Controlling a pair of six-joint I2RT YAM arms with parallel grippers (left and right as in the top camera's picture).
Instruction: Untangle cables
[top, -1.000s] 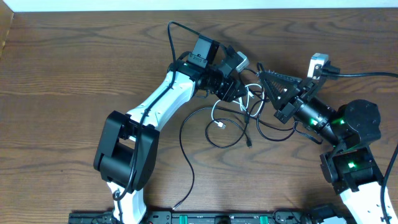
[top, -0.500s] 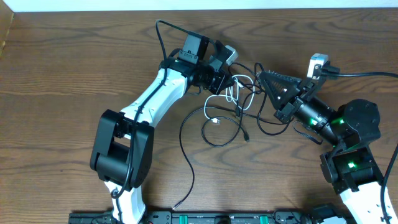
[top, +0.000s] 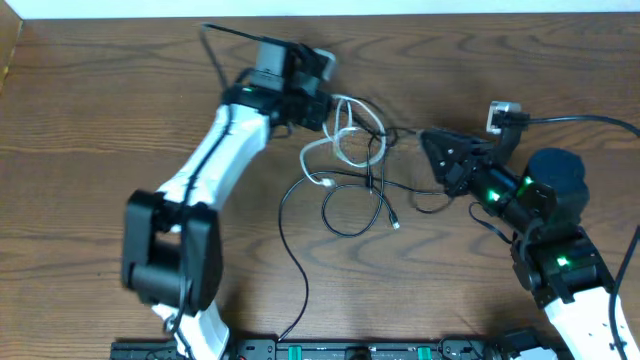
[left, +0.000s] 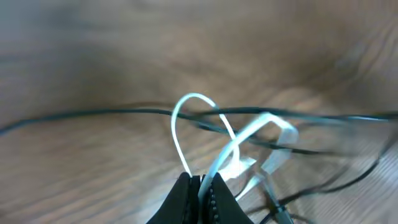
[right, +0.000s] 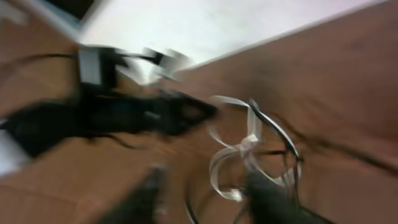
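White cable (left: 233, 144) clamped in left gripper (left: 200, 180), arm stretched far; right gripper (right: 208, 196) seemingly apart, blurred.

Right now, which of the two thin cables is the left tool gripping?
The white cable: its loop rises from the shut left tool, while the black cable only crosses it, ungripped.

I can't read any words, numbers or signs here. Both close-up pictures are blurry, and nothing seen from above has writing big enough to read.
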